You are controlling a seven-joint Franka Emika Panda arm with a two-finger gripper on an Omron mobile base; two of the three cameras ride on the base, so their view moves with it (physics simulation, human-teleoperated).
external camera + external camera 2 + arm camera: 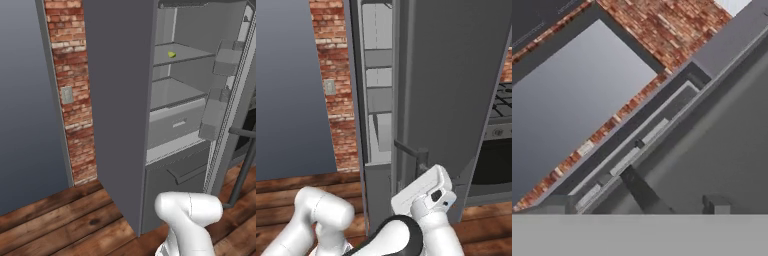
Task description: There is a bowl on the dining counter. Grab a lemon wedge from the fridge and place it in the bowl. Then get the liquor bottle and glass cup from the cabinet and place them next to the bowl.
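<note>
The fridge (120, 100) stands open, its door (456, 75) swung out to the right. A small yellow lemon wedge (171, 54) lies on the upper inside shelf. My hand (423, 189) hovers low in front of the door's outer face, right at the long bar handle (408, 148). In the hand view my gripper (635, 206) is open, its dark fingertips (714, 204) far apart, with the handle's bracket (643, 192) a little beyond them and nothing held. The bowl, dining counter, liquor bottle, glass cup and cabinet are out of view.
Light grey shelves and a drawer (175, 122) sit below the lemon. Door bins (227, 57) line the inside of the door. A brick wall (72, 100) and a grey panel (25, 100) stand to the left, a black oven (496, 150) to the right. The floor (50, 220) is wood.
</note>
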